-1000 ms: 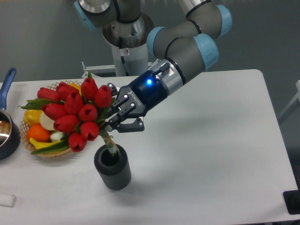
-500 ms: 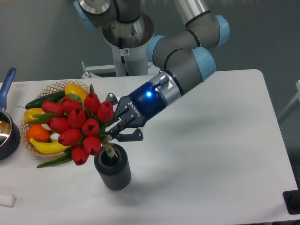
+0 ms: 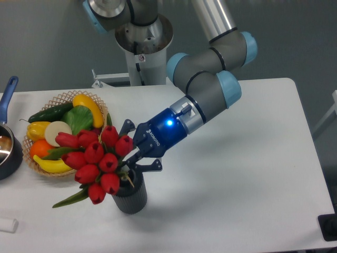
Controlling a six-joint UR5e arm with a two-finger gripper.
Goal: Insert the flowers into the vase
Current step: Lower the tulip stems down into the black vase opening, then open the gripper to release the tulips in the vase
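The flowers (image 3: 97, 161), a bunch of red tulip buds with green leaves, lean out to the left over the vase (image 3: 132, 196), a dark ribbed cylinder near the table's front. Their stems go down into the vase's mouth. My gripper (image 3: 132, 162) is shut on the flowers just above the vase's rim, coming in from the upper right with its blue light on. The buds hide the left part of the vase's mouth.
A wicker basket (image 3: 36, 163) of fruit and vegetables stands at the left, right behind the buds. A dark pot with a blue handle (image 3: 7, 97) sits at the left edge. A small white object (image 3: 7, 225) lies at the front left. The arm's base (image 3: 142, 50) stands behind the table.
My gripper has moved down with the flowers. The stems have sunk deeper into the vase and the buds have dropped lower, uncovering the basket.
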